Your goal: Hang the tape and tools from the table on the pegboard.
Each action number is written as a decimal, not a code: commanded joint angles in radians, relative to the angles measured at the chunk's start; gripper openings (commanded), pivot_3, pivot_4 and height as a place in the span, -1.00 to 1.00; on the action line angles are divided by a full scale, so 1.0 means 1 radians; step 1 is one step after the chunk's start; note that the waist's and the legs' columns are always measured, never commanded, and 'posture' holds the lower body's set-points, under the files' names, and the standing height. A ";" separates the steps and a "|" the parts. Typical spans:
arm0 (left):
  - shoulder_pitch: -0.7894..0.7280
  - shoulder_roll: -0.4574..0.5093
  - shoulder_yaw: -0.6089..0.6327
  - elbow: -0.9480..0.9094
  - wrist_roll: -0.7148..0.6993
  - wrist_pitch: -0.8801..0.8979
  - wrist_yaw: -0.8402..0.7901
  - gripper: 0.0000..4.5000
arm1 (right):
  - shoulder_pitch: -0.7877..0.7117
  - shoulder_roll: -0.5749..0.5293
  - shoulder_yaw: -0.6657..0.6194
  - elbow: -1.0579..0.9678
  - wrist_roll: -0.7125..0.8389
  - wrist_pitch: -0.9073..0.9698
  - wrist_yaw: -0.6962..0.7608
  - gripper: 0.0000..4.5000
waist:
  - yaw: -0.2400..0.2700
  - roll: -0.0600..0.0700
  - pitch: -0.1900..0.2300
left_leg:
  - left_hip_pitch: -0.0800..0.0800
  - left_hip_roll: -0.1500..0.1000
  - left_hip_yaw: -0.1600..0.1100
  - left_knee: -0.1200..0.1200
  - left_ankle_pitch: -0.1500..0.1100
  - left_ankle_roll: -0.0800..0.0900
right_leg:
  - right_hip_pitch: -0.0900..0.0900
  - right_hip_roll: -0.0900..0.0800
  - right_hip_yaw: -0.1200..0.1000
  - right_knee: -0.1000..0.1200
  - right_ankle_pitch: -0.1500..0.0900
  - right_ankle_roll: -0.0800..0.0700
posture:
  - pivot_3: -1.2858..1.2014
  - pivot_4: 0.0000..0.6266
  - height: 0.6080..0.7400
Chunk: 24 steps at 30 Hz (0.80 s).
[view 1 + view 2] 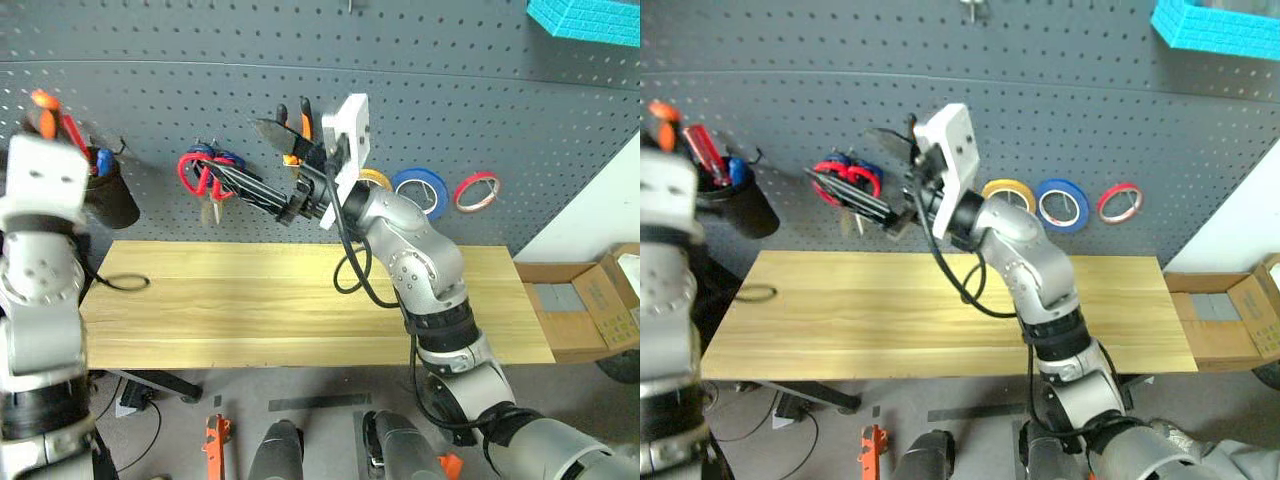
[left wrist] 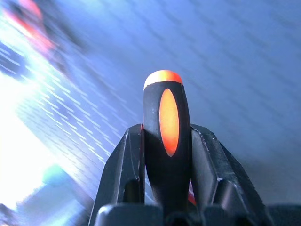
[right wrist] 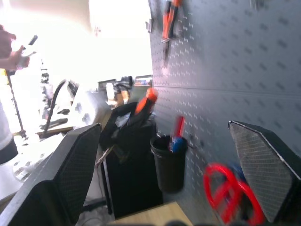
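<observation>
No writing is legible anywhere, my left claw [image 2: 167, 155] is clamped on the screwdriver [image 2: 165, 127], its shaft hidden, near the pegboard [image 1: 480, 90] above the tabletop's [image 1: 250, 310] left edge, and my right claw [image 3: 164, 165] gapes empty by the red-handled scissors [image 3: 225, 188].

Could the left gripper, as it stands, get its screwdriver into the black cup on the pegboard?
Probably yes. The left gripper is shut on the black-and-orange-handled screwdriver beside the black cup on the dark grey pegboard, with nothing between; a red-handled screwdriver already occupies it.
</observation>
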<state>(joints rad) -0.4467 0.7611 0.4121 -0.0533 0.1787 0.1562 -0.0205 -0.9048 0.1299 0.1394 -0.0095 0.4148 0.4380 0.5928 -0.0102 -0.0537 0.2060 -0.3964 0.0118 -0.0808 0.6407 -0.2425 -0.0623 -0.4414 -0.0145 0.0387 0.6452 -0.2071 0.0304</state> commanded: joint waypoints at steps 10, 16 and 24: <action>-0.680 0.074 -0.127 0.976 -0.079 -0.387 -0.122 -0.58 | 0.031 0.004 0.110 0.024 -0.072 -0.078 -0.013 1.00 | 0.010 0.001 -0.001 | -0.002 0.000 -0.001 0.002 0.000 0.001 | -0.001 0.000 -0.001 0.001 0.000 0.000 | 0.07 -0.44 1.00; -0.842 0.068 -0.176 1.223 -0.070 -0.496 -0.108 -0.58 | 0.062 -0.014 0.122 -0.018 -0.097 -0.049 -0.034 1.00 | -0.005 0.003 0.007 | -0.003 0.000 -0.001 0.002 0.000 0.001 | -0.002 0.000 -0.001 0.002 0.000 0.000 | 0.05 -0.32 1.00; -0.834 0.050 -0.165 1.266 -0.104 -0.520 -0.093 -0.58 | 0.104 -0.055 0.119 -0.078 -0.102 0.014 -0.048 1.00 | -0.010 0.009 0.018 | -0.003 0.000 -0.003 0.005 0.001 0.003 | 0.000 0.001 -0.002 0.005 0.000 0.001 | 0.03 -0.24 1.00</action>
<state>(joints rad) -1.2707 0.8061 0.2445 1.2320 0.0889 -0.3397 -0.1170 -0.7955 0.0737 0.2595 -0.0269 0.3066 0.4440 0.5484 -0.0197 -0.0451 0.2244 -0.3990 0.0115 -0.0837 0.6458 -0.2417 -0.0593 -0.4418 -0.0138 0.0373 0.6502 -0.2072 0.0311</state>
